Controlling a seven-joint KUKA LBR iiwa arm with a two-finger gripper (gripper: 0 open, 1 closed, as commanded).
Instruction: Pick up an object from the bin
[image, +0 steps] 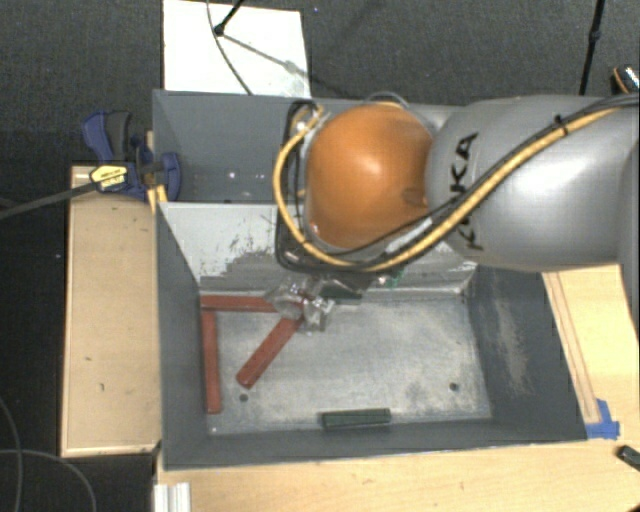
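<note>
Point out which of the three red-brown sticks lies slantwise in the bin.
The middle stick, running from beside the gripper down-left; the back stick and the left stick lie square to the bin.

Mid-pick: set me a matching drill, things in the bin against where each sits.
1 slanted red-brown stick
2 dark bar
3 tool
4 red-brown stick running up the view

A along the left wall of the bin
B by the wall lowest in view
C just below the orange cover
D floor left of centre, top end beside the tool

Pairs: 1-D; 2-B; 3-C; 4-A
</note>
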